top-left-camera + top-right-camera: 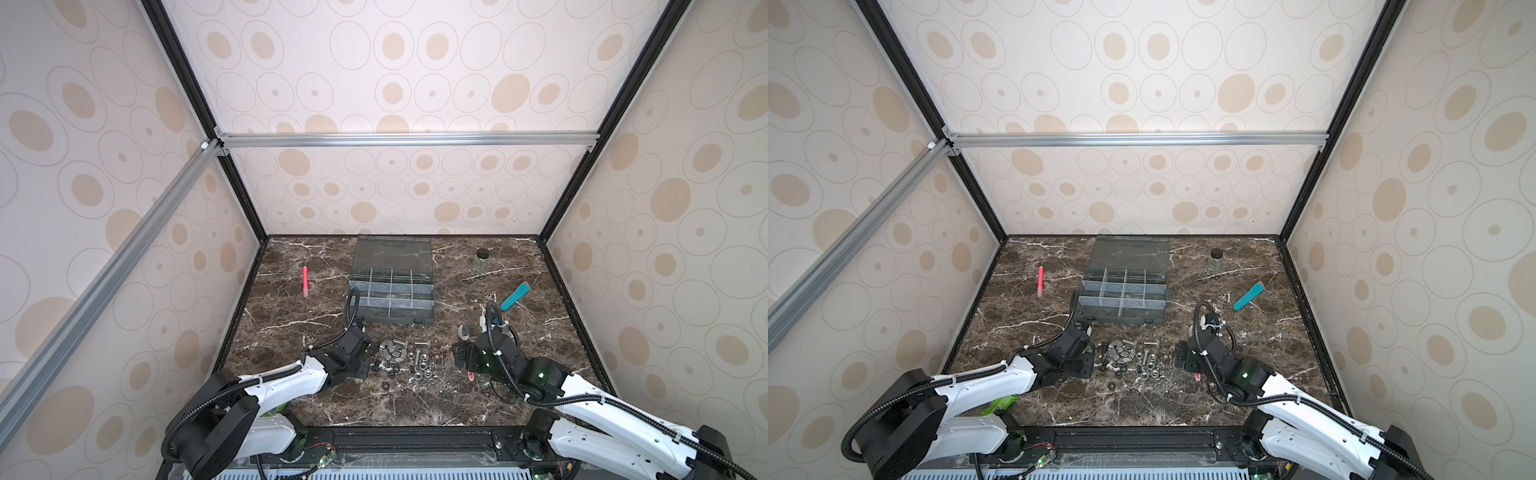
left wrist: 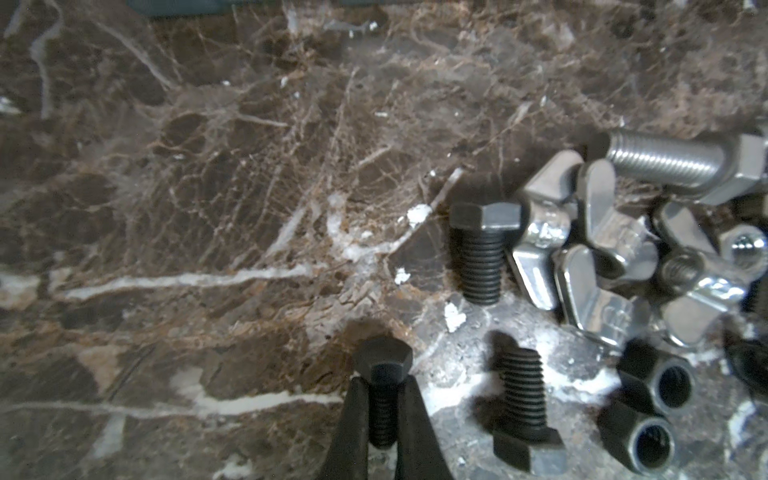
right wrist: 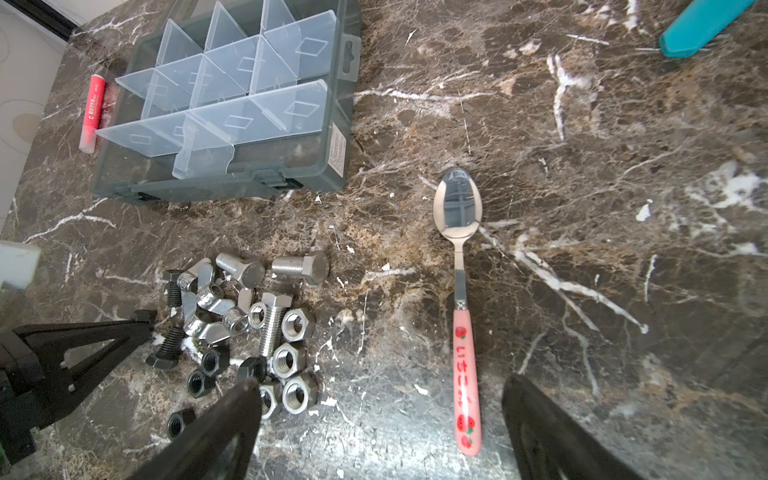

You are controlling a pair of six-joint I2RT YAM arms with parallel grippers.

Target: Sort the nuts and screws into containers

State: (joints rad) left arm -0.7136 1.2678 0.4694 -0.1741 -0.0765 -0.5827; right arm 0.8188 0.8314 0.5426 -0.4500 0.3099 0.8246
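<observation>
The left wrist view alone shows the left gripper (image 2: 382,390) pinching a black screw (image 2: 383,360) by its shaft, just beside the loose screws (image 3: 299,266) and nuts (image 3: 297,324); both top views hide this grip. The right gripper (image 3: 380,380) gapes wide, empty, near the spoon (image 3: 462,332).

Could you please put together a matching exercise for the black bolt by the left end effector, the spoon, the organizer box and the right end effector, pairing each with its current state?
Things:
1. black bolt
2. pink-handled spoon
3. organizer box
4. right end effector

States:
A. open, holding nothing
B. lid raised, dividers showing
C. clamped in the shut left end effector
D. lying flat, untouched

Pairs: 1-C, 2-D, 3-B, 4-A
</observation>
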